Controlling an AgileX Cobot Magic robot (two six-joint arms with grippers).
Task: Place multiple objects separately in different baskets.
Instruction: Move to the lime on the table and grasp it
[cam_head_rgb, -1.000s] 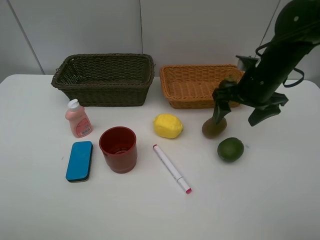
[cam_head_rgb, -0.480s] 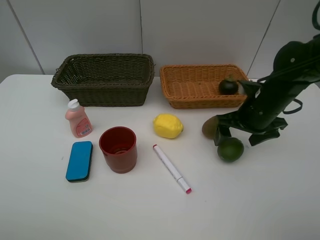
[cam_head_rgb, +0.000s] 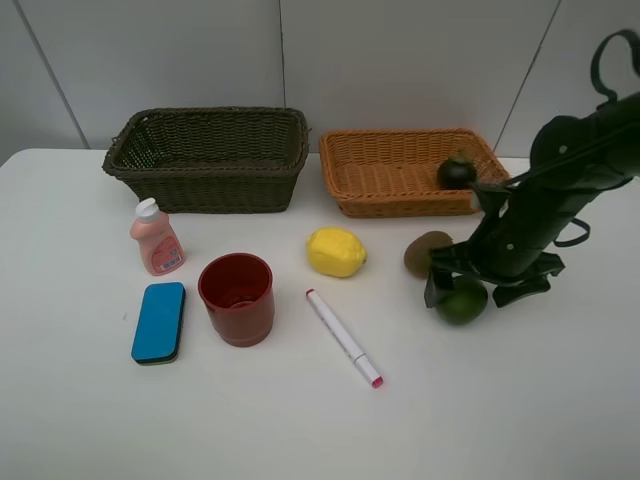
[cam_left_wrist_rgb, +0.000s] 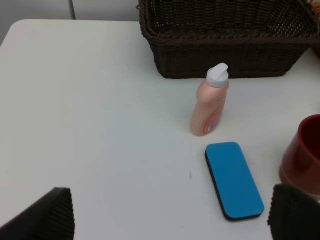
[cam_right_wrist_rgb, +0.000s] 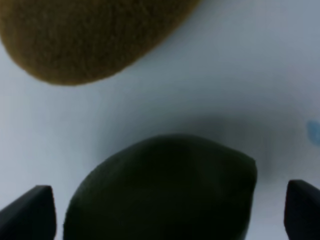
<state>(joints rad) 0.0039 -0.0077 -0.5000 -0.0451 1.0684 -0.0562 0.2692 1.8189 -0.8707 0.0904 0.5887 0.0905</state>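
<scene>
As the right gripper (cam_head_rgb: 472, 294) had dropped from beside the light orange-tan basket (cam_head_rgb: 400, 190), where the mangosteen (cam_head_rgb: 456, 172) already lay, its spread fingers (cam_right_wrist_rgb: 30, 212) now straddled the green lime (cam_head_rgb: 462, 304) on the table (cam_head_rgb: 500, 400), not yet closed

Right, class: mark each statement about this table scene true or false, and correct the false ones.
1. The mangosteen lies in the orange basket. True.
2. The lemon is inside the dark basket. False: it lies on the table, in front of the orange basket.
3. The right end effector is open, with the lime between its fingertips. True.
4. The marker stands in the red cup. False: it lies on the table beside the cup.
5. The pink bottle lies on its side. False: it stands upright.
</scene>
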